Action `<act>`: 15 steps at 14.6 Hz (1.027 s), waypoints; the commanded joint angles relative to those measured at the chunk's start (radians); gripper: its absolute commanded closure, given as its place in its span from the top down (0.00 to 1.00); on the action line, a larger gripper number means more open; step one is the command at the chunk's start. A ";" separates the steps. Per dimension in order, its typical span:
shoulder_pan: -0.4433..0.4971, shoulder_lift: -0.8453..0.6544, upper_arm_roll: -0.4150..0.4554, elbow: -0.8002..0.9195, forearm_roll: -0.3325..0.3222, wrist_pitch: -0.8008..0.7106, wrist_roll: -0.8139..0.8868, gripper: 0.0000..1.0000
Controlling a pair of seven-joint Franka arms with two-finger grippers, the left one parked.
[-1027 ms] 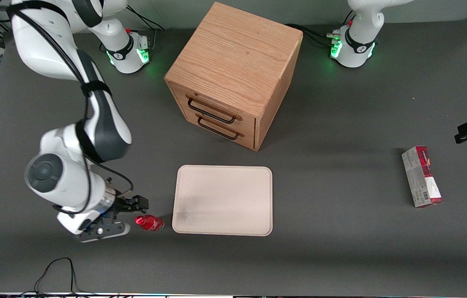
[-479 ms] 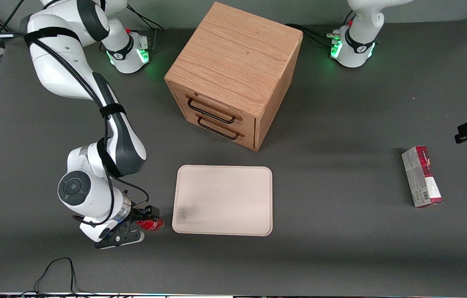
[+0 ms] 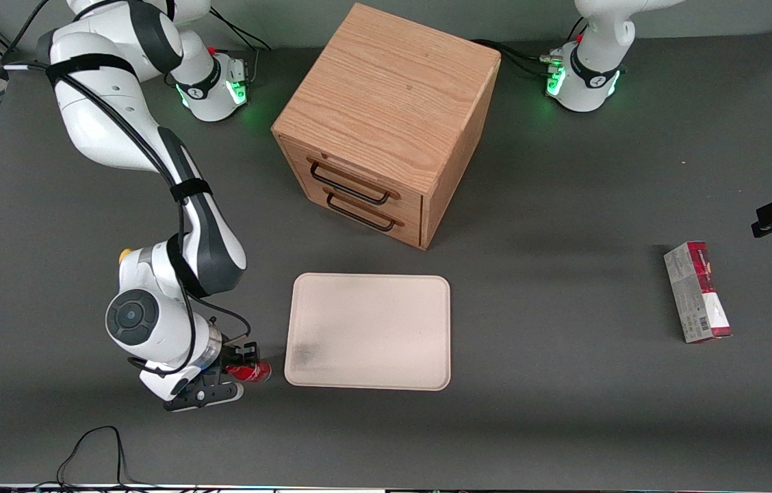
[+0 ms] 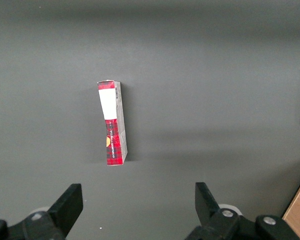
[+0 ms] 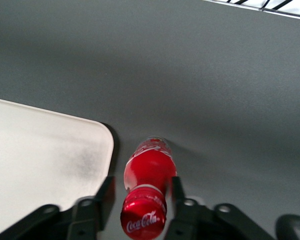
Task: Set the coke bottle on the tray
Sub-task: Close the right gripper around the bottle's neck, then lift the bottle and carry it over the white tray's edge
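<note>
The coke bottle (image 3: pixel 254 372), small with a red cap and red label, stands on the table close beside the tray's (image 3: pixel 386 322) short edge at the working arm's end. The tray is cream-white with a dark smudge at its corner near the bottle. My gripper (image 3: pixel 242 364) is low over the bottle and open, with one finger on each side of its neck. In the right wrist view the bottle (image 5: pixel 149 167) sits between the fingers (image 5: pixel 106 192) of the gripper (image 5: pixel 140 184), with a gap on the tray (image 5: pixel 40 165) side.
A wooden drawer cabinet (image 3: pixel 386 116) stands farther from the front camera than the tray. A red-and-grey carton (image 3: pixel 697 291) lies toward the parked arm's end of the table; it also shows in the left wrist view (image 4: pixel 112 122). A cable (image 3: pixel 95 445) lies at the table's near edge.
My arm has moved down and brought the gripper from above the bottle to around its neck. The bottle has stayed in place.
</note>
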 commanded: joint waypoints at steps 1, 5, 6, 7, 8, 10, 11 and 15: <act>-0.007 -0.004 0.011 0.001 -0.008 0.012 0.024 0.00; -0.004 -0.031 0.009 0.018 -0.011 0.001 0.095 0.00; -0.002 -0.056 0.008 0.021 -0.012 -0.020 0.103 0.00; -0.002 -0.083 0.006 0.027 -0.019 -0.071 0.103 0.00; -0.002 -0.117 0.003 0.041 -0.026 -0.126 0.103 0.00; -0.002 -0.177 0.004 0.079 -0.046 -0.255 0.103 0.00; -0.001 -0.204 0.007 0.094 -0.048 -0.306 0.103 0.00; 0.010 -0.258 0.087 0.102 -0.049 -0.367 0.202 0.00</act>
